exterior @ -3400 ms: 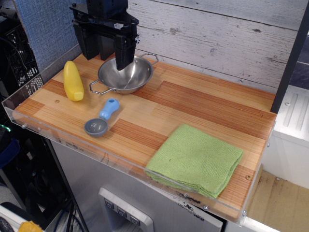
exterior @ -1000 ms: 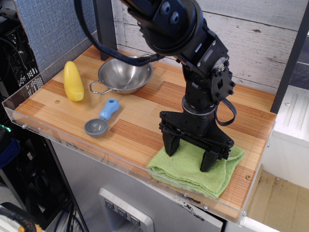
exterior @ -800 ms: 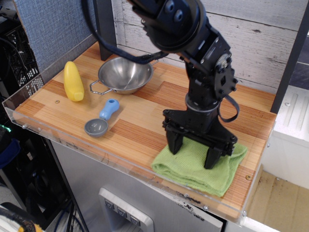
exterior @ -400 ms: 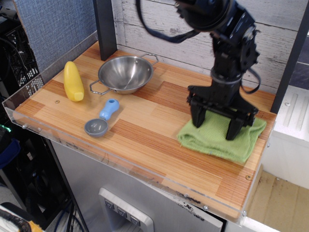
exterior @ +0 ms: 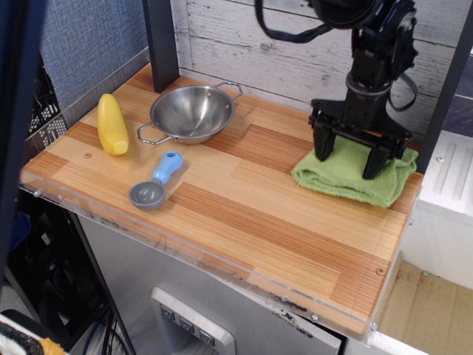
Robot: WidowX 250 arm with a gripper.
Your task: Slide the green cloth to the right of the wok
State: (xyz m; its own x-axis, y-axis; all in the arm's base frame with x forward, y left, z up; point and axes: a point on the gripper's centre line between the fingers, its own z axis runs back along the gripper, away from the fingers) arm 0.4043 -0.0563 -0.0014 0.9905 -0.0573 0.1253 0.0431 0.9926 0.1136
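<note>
The green cloth [exterior: 347, 179] lies bunched at the back right of the wooden table, near the wall. My gripper [exterior: 349, 161] stands upright on it, jaws spread wide, both black fingertips pressing down on the cloth's top. The wok [exterior: 192, 112], a shiny steel bowl with two wire loop handles, sits at the back left, well to the left of the cloth and empty.
A yellow corn-like object [exterior: 111, 123] lies at the far left. A grey-and-blue scoop [exterior: 155, 182] lies in front of the wok. A clear plastic rim [exterior: 192, 251] edges the table front. A black post [exterior: 160, 41] stands behind the wok, a white plank wall [exterior: 273, 44] at the back.
My arm came from over the wok to the cloth at the front right, pressed down on it, and has dragged it back and rightward toward the wall. The cloth has bunched up.
</note>
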